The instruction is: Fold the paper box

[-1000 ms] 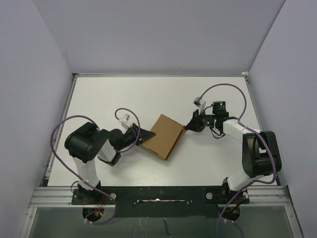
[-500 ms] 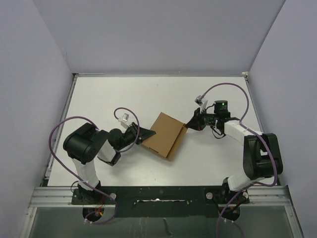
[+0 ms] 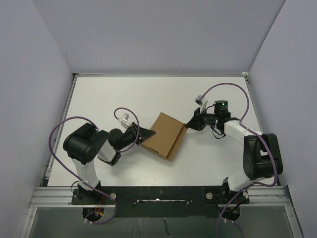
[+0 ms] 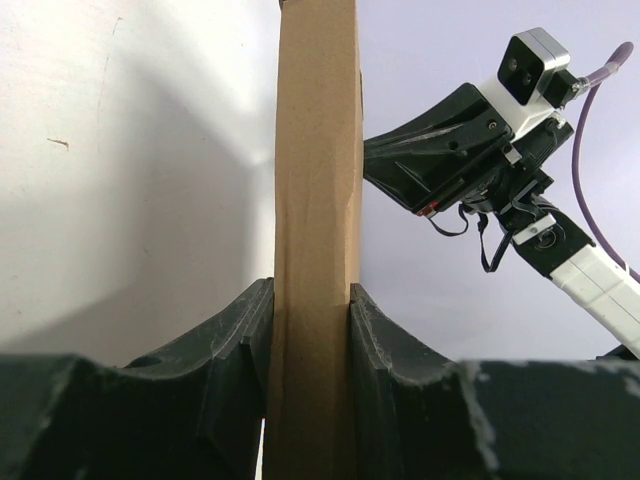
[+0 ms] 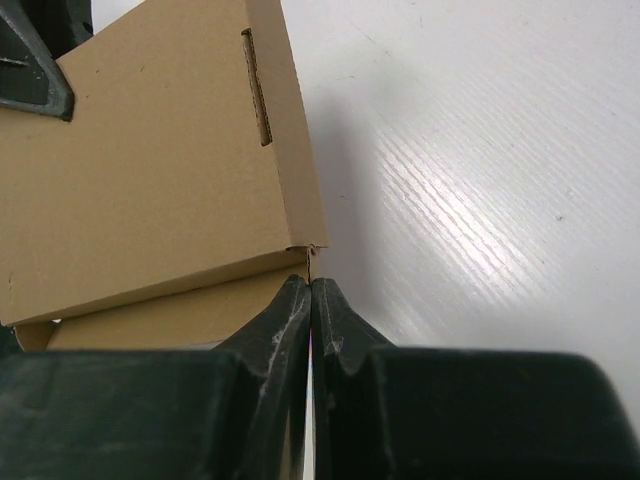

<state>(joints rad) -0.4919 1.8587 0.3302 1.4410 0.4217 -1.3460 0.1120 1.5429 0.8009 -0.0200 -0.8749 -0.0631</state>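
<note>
The paper box (image 3: 166,135), a flat brown cardboard mailer, lies tilted at the middle of the table. My left gripper (image 3: 147,135) is shut on its left edge. In the left wrist view the box (image 4: 315,200) stands edge-on, squeezed between both fingers of the left gripper (image 4: 310,300). My right gripper (image 3: 186,127) is at the box's right corner. In the right wrist view its tips (image 5: 311,282) are pressed together on a thin cardboard edge at the corner of the box (image 5: 150,170). A slot (image 5: 256,86) shows in the box's top face.
White tabletop (image 3: 124,94) lies around the box, with lilac walls on three sides. The right arm and its camera (image 4: 460,150) show beyond the box in the left wrist view. Purple cables loop over both arms.
The right wrist has shifted slightly and turned a little at the box's corner; the box has barely moved. Both grips are unchanged.
</note>
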